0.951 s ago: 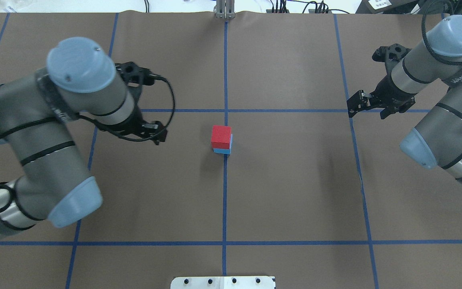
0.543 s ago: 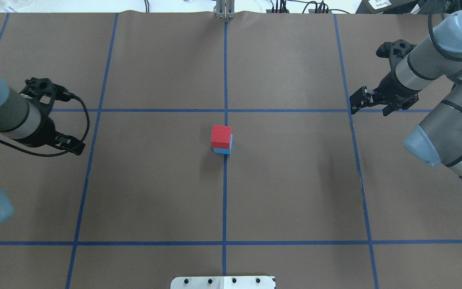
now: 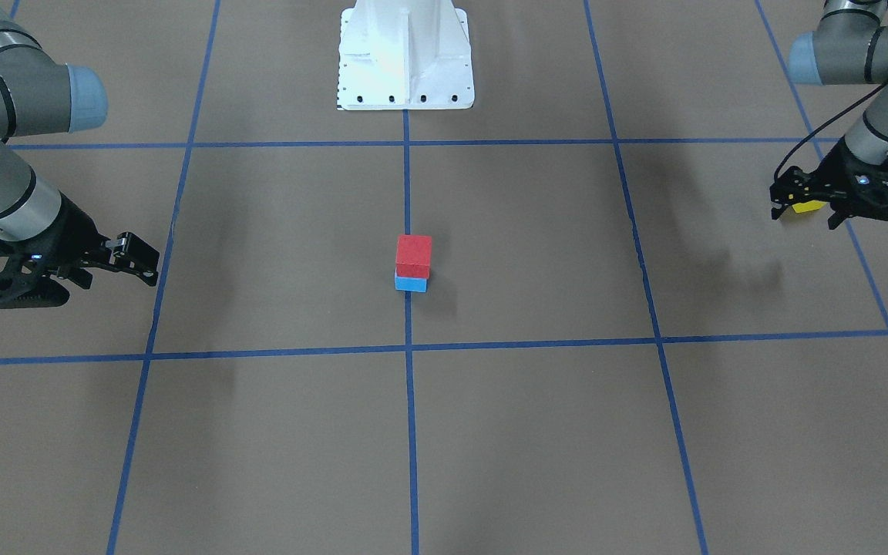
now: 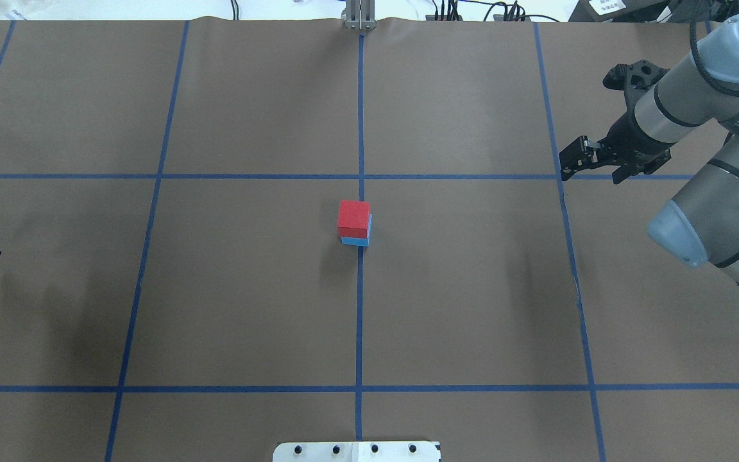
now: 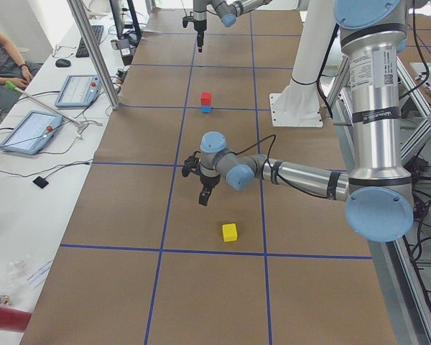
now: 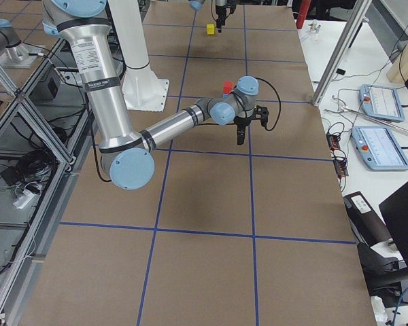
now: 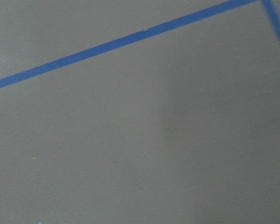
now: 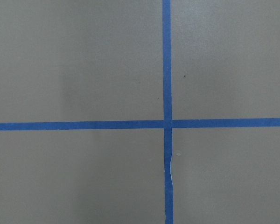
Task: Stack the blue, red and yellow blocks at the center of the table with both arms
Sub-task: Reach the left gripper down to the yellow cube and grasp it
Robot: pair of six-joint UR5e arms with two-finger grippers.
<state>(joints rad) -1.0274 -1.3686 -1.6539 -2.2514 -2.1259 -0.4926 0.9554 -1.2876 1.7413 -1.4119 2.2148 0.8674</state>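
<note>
Pedestal: white base plate (image 4: 356,451) down at the near edge of the table (image 4: 472,308), astride the centre tape line (image 4: 359,321)
Yellow block: and there's the yellow block (image 5: 230,232), flat on the table far out on the robot's left, alone in its square, nothing touching it
Left tool: the left tool (image 3: 805,219) hovers above the table just beside the yellow block, on its far side; fingers spread, released, nothing in them; its wrist camera sees only brown surface and a slanting strip of tape
Stack: dead centre, the red block (image 4: 353,218) sits on the blue block (image 4: 356,241), shifted slightly so a blue sliver peeks out on the right and near side; the pair rests on the centre tape line, well apart from both tools
Right tool: the right tool (image 4: 591,172) hangs over a tape crossing out on the robot's right, beyond the stack; fingers apart, released, empty; its wrist camera looks straight down on that crossing
Far edge: black cables (image 4: 450,9) trail off past the table's back edge
</note>
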